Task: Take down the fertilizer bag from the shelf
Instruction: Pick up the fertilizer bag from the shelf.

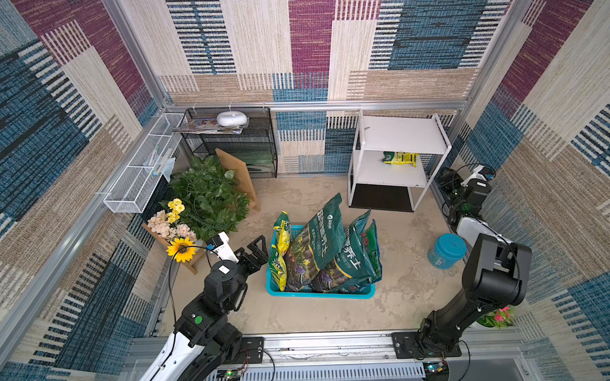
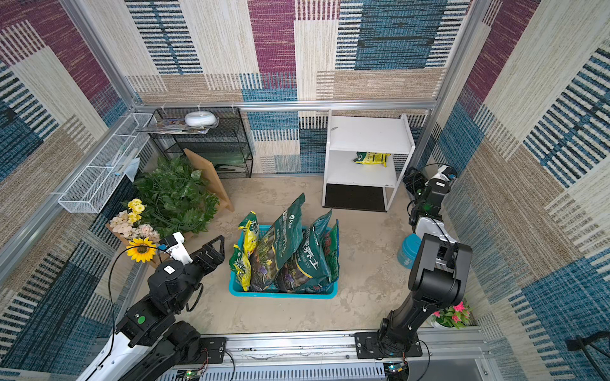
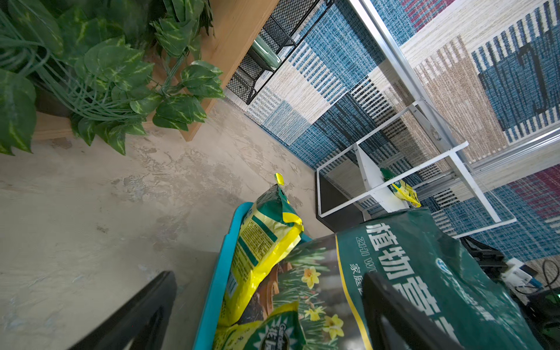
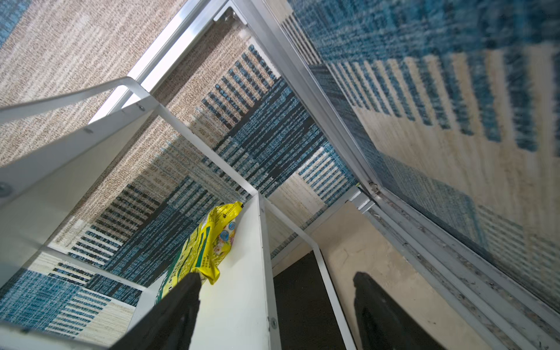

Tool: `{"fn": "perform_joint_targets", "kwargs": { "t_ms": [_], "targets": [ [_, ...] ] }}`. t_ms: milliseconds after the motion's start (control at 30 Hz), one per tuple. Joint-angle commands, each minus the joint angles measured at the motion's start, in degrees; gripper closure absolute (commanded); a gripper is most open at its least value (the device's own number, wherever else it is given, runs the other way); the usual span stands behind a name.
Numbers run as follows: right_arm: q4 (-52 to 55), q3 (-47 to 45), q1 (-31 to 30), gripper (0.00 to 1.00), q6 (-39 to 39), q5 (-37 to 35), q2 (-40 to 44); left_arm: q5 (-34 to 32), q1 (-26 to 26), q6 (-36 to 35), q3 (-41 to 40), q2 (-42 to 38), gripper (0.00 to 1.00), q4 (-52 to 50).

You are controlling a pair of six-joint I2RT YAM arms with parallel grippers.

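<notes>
Fertilizer bag (image 1: 400, 159), retrieval of: approach stage by my judgement, grasp not begun.

Left claw (image 3: 269, 277): well in front of the shelf (image 1: 402, 133), fingers apart, empty, just beside the blue basket (image 1: 317, 293).

Right claw (image 4: 277, 278): at the shelf's side nearest my right arm, just outside its thin frame. Fingers were spread wide with nothing between them. In the wrist view one fingertip overlapped the bag's near end, and I could not tell whether it touched.

Bag: small, yellow and green. It lay flat on the shelf's lower white board, under the top board, toward the back and toward my right arm's side. Not yet held.

Next move, as I judged it: slide my right fingers in between the shelf's two boards and straddle the bag's crinkled near end. Then close and draw it out sideways, clear of the frame leg.

Surface: mottled, concrete-look floor (image 1: 307, 194), flat and bare directly in front of the shelf.

Room:
- Blue basket, stuffed with green soil bags, stood farther in front of the shelf.
- Teal jar (image 1: 447, 250) stood before the shelf's right corner.
- Leafy plant (image 1: 208, 194) stood well to the shelf's left.
- Black wire-mesh rack (image 1: 237, 142) stood level with the shelf, against the back wall (image 1: 310, 49).
- Patterned carpet covered the walls behind and beside the shelf.
</notes>
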State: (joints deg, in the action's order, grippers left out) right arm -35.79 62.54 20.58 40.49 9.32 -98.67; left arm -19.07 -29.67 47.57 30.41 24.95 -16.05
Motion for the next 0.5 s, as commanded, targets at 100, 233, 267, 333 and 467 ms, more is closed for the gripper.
{"fn": "perform_joint_targets", "kwargs": {
  "t_ms": [100, 233, 267, 333, 467],
  "targets": [
    [-2.18, 1.0, -0.96, 0.15, 1.56, 1.58, -0.74, -0.42, 0.05, -0.6, 0.08, -0.86, 0.01, 0.84],
    [-0.25, 1.67, -1.58, 0.15, 1.96, 2.32, -0.99, -0.01, 0.05, -0.46, 0.15, -1.13, 0.01, 1.0],
    [1.51, 2.16, -1.99, 0.16, 1.89, 2.17, -1.12, 0.16, 0.08, -0.41, 0.21, -1.13, 0.01, 0.84],
    [3.53, 3.09, -2.76, 0.17, 0.96, 2.2, -1.36, 0.34, 0.06, -0.3, 0.26, -1.3, 0.01, 0.76],
    [7.94, 3.17, -2.83, 0.17, 0.45, 1.51, -0.78, 0.09, 0.05, -0.46, 0.26, -1.66, 0.01, 0.66]
  ]
}}
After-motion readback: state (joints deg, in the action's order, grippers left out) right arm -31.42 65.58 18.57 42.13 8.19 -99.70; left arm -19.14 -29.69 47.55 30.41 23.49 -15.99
